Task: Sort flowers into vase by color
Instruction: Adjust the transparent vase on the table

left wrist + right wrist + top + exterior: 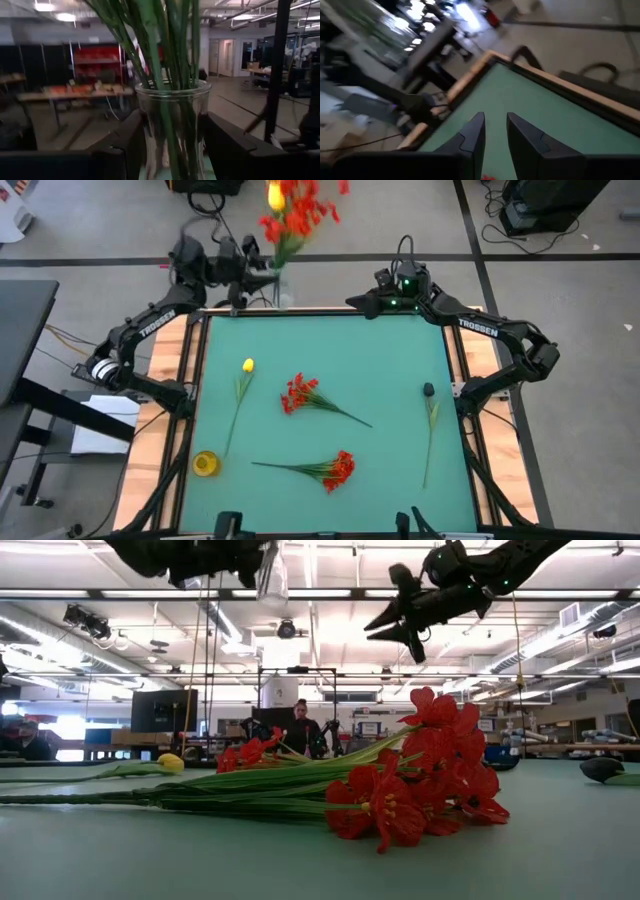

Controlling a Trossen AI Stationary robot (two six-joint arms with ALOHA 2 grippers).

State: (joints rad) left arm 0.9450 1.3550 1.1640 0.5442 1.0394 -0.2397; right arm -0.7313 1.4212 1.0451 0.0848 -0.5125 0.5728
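1. Left gripper [172, 150] up at the far edge of the table [390, 380], clamped on a clear glass vase [172, 125]; a finger [125, 145] presses on either side of the glass
2. Vase is lifted clear of the mat and already holds a bunch [293, 215] of red blossoms with one yellow bud; their stems stand roughly upright in the neck
3. Right gripper [495, 132] is raised over the far edge of the table, just right of the middle; fingers a narrow gap apart, nothing between them
4. Still on the mat: yellow flower [240, 402] on the left side, bud towards the far edge, stem running near-lengthwise towards the near edge
5. Red spray [315, 400] mid-table, blossoms to the left, stem trailing right and nearer
6. Second red spray [318, 469] closer to the near edge, blossoms at its right end, stem pointing left, long axis nearly crosswise
7. One thin-stemmed flower [430, 430] on the right, dark head towards the far edge, stem lengthwise; colour of its head not clear
8. Small yellow round object [205, 463] at the near left, just beside the yellow flower's stem tip; cannot tell what it is
9. Judgement: the free right gripper is nearer the mid-table red spray, which lies nearward of it; the right-hand flower lies diagonally right. A grasp would go across the stem, so the wrist needs turning square to whichever long axis is chosen
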